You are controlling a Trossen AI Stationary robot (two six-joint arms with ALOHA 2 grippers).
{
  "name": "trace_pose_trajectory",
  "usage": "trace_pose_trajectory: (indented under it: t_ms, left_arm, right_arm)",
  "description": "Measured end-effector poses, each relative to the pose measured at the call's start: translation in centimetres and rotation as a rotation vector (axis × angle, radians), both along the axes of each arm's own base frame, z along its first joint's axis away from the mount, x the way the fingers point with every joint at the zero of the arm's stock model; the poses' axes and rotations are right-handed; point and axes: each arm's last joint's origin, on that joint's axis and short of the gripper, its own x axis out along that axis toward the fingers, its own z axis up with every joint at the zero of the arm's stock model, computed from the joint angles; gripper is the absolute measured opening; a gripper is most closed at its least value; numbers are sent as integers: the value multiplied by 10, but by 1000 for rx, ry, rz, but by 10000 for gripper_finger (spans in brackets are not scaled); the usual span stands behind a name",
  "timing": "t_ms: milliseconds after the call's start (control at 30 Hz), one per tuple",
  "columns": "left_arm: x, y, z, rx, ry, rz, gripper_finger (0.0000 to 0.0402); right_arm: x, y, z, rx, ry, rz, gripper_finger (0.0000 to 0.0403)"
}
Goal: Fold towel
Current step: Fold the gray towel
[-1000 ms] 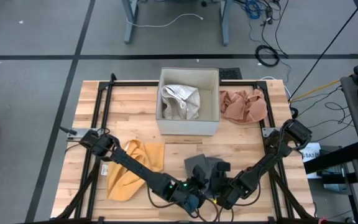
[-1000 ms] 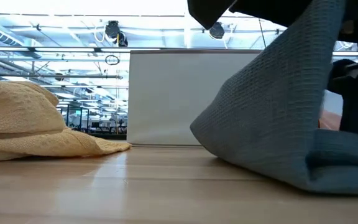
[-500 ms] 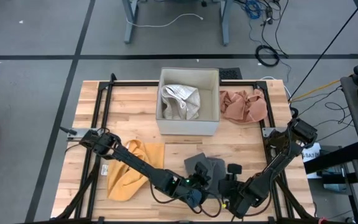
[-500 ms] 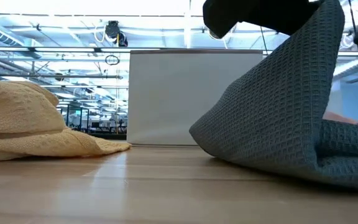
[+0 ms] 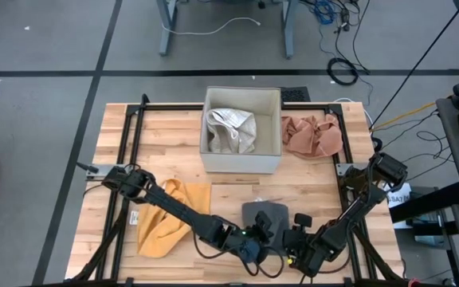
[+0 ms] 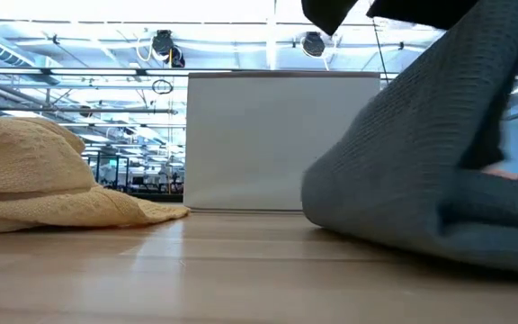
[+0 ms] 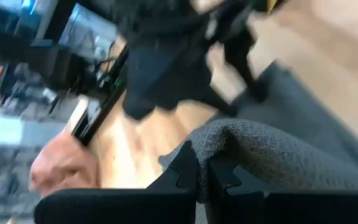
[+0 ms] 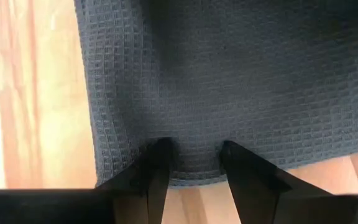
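Observation:
A dark grey waffle towel (image 5: 265, 217) lies at the table's near middle. One part of it is raised, as the low view shows (image 6: 421, 135). My left gripper (image 7: 205, 177) is shut on that towel and comes in from the table's left (image 5: 253, 236). My right gripper (image 8: 194, 163) stands open over the towel's edge near a corner, at the towel's right side (image 5: 295, 229). The towel's lower part (image 6: 475, 225) rests folded on the wood. My left gripper pinches a raised fold of the grey towel (image 7: 219, 140) between its two fingers, coming in at a downward slant from the table's left. The cloth slopes down from the hold (image 6: 439, 81) to the part lying on the table. My right gripper's open fingertips (image 8: 160, 155) stand at the towel's edge (image 8: 191, 177). I cannot tell whether they touch the cloth.
A white box (image 5: 241, 131) holding a crumpled white cloth stands at the far middle, with a pink cloth (image 5: 313, 135) to its right. A yellow towel (image 5: 166, 219) lies bunched at the near left (image 6: 43, 180). Black frame rails run along the table's edges.
My right gripper has drawn back toward the table's right and near edge and has rolled. The raised cloth in my left gripper stands steeper. The towel's left fold has shifted toward the right, and the towel lies more compact.

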Motion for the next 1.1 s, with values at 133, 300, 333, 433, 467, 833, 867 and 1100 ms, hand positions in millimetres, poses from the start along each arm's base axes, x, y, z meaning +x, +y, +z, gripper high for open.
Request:
trace_pose_trajectory:
  t_ms: [133, 300, 333, 433, 467, 833, 867, 1100]
  left_arm:
    - [4, 2, 1, -25, -2, -80, 3]
    - [15, 14, -13, -22, 10, -85, 3]
    - [16, 15, -17, -15, 24, -86, 3]
    - [21, 20, -32, -22, 53, -93, 3]
    - [22, 20, -37, -27, 64, -101, 3]
    - [29, 25, -39, -153, 54, -157, 28]
    - [30, 27, -42, -173, 65, -171, 31]
    - [34, 28, -63, -240, 133, -240, 79]
  right_arm:
    - [3, -4, -4, 6, -29, 0, 141]
    - [4, -3, -4, 1, -41, 24, 141]
    - [4, -3, -4, 0, -43, 23, 141]
    - [4, -3, -4, -1, -43, 25, 141]
    - [4, -3, -4, -1, -43, 26, 141]
    - [4, -3, -4, -6, -40, 39, 141]
    - [4, -3, -4, -6, -40, 39, 141]
    - [4, -3, -4, -3, -42, 32, 141]
